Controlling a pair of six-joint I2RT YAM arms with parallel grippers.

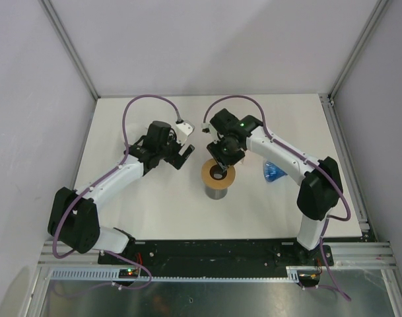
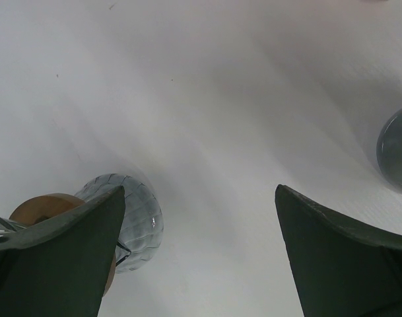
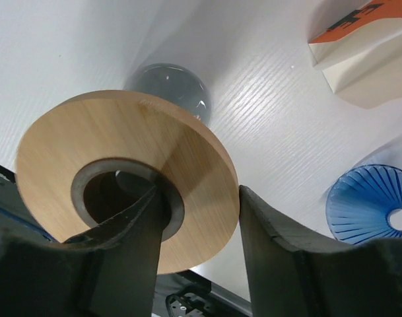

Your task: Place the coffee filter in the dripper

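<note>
Right gripper astride wooden ring | ring atop carafe | blue dripper nearby

We see only a corner of the orange-printed box, cut off at upper right; from above, the right arm covers part of the blue dripper.

Wooden ring: pale tan, fine straight grain, dark grey band round its hole
Dripper: see-through blue, thin ribs fanning from the centre
Glass vessel: clear grey, criss-cross facets
Box: cream, orange top, black lettering
Table: white, faint lined grain
Arms: white links, black joints; a green light on the right one
Cables: purple
</note>
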